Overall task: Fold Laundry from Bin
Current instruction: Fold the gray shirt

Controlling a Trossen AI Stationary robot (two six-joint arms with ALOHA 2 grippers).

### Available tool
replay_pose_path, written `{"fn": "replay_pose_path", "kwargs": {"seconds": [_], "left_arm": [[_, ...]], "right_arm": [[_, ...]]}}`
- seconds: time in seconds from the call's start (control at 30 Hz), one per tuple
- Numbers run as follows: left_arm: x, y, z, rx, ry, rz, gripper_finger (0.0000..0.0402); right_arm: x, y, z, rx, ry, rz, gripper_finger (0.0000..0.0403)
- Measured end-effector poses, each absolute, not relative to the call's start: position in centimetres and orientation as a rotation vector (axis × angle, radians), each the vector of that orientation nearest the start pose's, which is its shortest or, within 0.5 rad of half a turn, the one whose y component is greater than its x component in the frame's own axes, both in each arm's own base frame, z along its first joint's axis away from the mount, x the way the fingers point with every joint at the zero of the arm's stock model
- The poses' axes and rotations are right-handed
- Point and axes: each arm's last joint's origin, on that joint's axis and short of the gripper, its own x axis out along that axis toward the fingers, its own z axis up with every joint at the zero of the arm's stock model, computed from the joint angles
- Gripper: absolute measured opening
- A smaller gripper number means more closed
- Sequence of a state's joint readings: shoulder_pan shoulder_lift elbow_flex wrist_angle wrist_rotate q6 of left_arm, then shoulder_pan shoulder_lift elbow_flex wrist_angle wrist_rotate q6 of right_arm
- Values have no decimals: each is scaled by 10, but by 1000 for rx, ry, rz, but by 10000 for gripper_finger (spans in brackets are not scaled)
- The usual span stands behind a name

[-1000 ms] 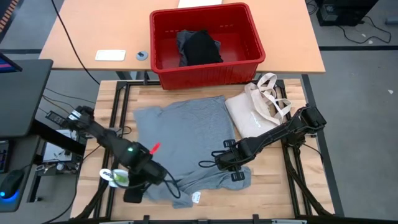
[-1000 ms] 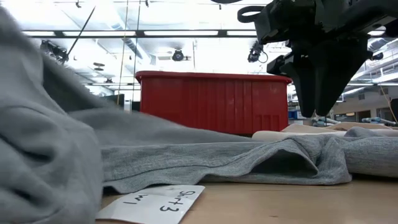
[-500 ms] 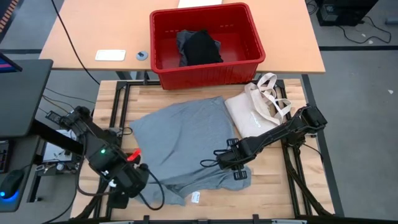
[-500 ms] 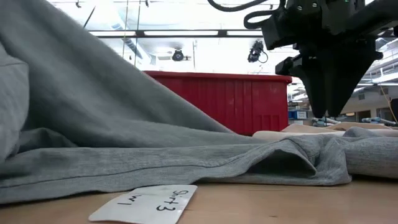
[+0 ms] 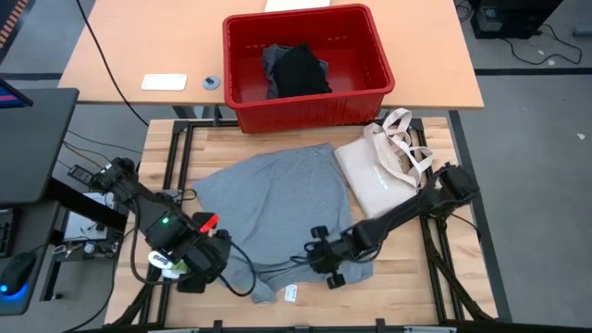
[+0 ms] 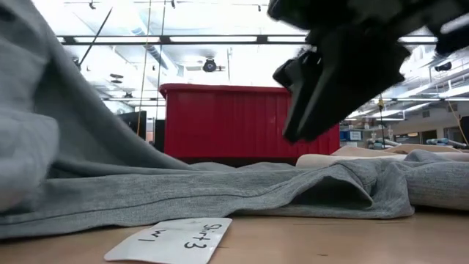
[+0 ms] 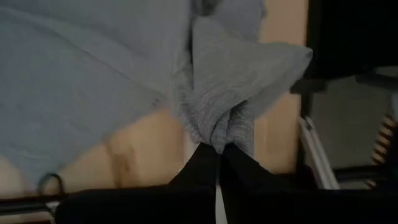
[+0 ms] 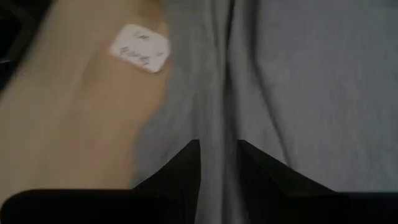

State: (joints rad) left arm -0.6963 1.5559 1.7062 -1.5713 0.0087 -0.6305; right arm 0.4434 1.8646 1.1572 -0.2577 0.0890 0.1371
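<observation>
High view, lower left: my left gripper [image 5: 205,265] clamps the grey T-shirt [image 5: 277,199]; lower centre, my right gripper [image 5: 324,264] stands parted over its hem.

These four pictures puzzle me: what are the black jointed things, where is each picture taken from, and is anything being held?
They are two robot arms at a wooden table. One picture looks down from above, one sits at table height, and two come from cameras on the arms' wrists. On the table lie a grey T-shirt, a cream tote bag and a small paper tag. Behind stands a red bin holding dark clothes. The left hand is shut, pinching a bunch of the shirt. The right hand is low over the shirt with its fingers apart, the cloth below their tips; it holds nothing.
</observation>
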Motion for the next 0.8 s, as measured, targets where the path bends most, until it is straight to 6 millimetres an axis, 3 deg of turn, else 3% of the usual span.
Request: {"fn": "replay_pose_path", "kwargs": {"seconds": [0.23, 0.37, 0.53, 0.8], "left_arm": [[203, -169, 368, 0, 1450, -139, 7], [201, -171, 368, 6, 1459, -166, 7], [201, -171, 368, 37, 1456, -193, 7], [200, -172, 368, 54, 1456, -215, 7]], "right_arm": [[339, 187, 124, -46, 1012, 255, 108], [332, 209, 121, 24, 1011, 340, 107], [313, 238, 129, 153, 1068, 519, 94], [305, 237, 186, 138, 821, 361, 75]]}}
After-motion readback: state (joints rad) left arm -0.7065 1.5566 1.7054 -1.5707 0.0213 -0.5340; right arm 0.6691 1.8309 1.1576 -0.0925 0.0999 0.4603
